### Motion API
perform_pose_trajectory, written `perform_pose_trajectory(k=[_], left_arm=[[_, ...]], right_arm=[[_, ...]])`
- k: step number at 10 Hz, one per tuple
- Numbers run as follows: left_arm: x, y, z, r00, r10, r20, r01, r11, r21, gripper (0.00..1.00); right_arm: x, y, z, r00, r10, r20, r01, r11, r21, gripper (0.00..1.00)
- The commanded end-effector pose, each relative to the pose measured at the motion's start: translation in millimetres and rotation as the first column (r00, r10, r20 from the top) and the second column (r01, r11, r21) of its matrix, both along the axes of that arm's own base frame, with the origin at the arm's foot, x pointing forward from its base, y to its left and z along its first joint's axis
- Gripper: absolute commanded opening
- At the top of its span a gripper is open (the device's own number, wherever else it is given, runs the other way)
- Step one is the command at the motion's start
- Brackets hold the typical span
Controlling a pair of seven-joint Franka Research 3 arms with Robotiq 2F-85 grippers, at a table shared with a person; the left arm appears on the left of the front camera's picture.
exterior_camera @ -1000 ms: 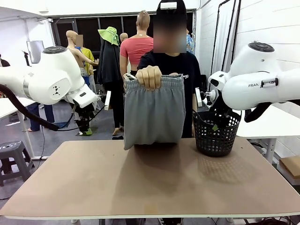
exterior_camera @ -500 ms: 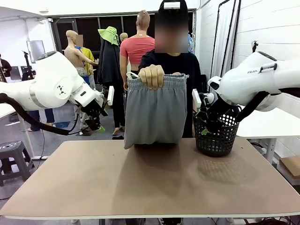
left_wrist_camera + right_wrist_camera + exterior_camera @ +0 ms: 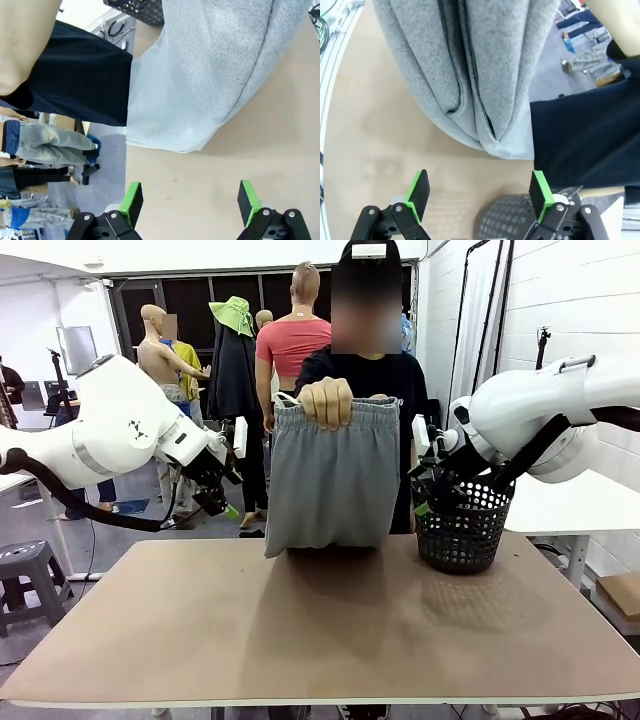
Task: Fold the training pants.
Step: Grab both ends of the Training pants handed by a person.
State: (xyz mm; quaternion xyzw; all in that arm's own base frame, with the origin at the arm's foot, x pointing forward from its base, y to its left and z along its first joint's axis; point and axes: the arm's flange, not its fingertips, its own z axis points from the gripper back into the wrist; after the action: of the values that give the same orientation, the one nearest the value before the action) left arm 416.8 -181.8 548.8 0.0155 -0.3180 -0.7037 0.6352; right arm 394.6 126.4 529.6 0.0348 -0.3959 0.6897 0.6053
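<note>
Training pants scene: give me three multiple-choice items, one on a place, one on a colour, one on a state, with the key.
1. Where does the black mesh basket stand?
A. On the floor
B. On the table, to the robot's right of the training pants
C. At the table's near left corner

2. What colour are the training pants?
A. Red
B. Dark blue
C. Light grey

3. How are the left gripper and the right gripper?
A. Both open, holding nothing
B. Both shut on the pants
C. Left shut on the basket, right open

Key:
1 B, the basket sits on the tabletop at picture right of the hanging pants.
2 C, the fabric is pale grey in every view.
3 A, in each wrist view the jaws stand wide apart with nothing between them.
</note>
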Motion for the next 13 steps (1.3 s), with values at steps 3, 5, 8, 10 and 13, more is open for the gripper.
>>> perform_pose_trajectory(k=[3, 5, 8, 10, 13], left_arm=[[0, 0, 0, 1.0, -0.001, 0.003, 0.001, 1.0, 0.007, 1.0], [-1, -14, -5, 0.998, -0.069, -0.008, 0.068, 0.995, -0.078, 1.0], [1, -24, -11, 0.996, -0.088, -0.009, 0.085, 0.983, -0.161, 1.0], [2, -27, -13, 0.997, -0.071, 0.029, 0.075, 0.969, -0.235, 1.0], [3, -30, -17, 0.996, -0.075, 0.055, 0.09, 0.937, -0.338, 1.0]], right_arm=[[0, -1, 1, 1.0, -0.003, 0.002, 0.003, 1.0, -0.004, 1.0], [-1, 7, -8, 0.997, 0.064, -0.042, -0.059, 0.993, 0.103, 1.0], [-3, 8, -15, 0.993, 0.105, -0.051, -0.095, 0.98, 0.176, 1.0], [-5, 7, -18, 0.991, 0.134, -0.016, -0.128, 0.969, 0.213, 1.0], [-4, 3, -23, 0.983, 0.185, 0.019, -0.182, 0.938, 0.295, 1.0]])
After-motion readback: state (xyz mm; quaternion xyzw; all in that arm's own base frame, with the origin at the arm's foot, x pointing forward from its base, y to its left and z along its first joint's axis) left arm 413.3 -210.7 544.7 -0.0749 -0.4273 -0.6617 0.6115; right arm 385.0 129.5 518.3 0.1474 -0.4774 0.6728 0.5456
